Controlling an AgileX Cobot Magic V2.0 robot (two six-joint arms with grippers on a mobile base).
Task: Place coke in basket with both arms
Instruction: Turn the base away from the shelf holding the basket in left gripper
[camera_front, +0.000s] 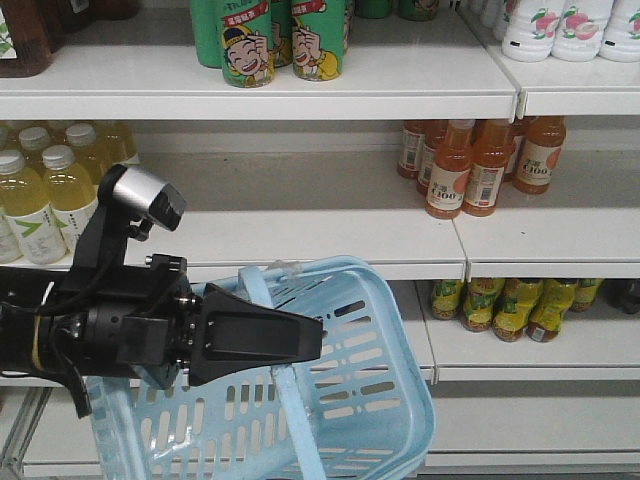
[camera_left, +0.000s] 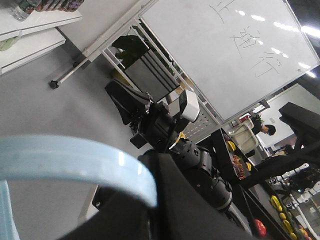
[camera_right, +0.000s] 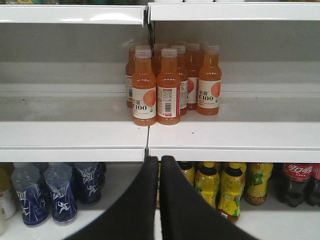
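— Where is the coke (camera_right: 296, 182) standing?
— Upright on the lower shelf (camera_right: 285, 222), lying below and right of the right gripper (camera_right: 159, 167), which is pointing ahead, pinched together and empty.
— And the left gripper (camera_front: 312, 338)?
— It is clamping the basket (camera_front: 385, 385) by its handle.

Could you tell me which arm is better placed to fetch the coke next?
Right. The right tool is shut, empty and faces the shelves, with the coke low on them. The left tool is occupied holding the basket by its handle.
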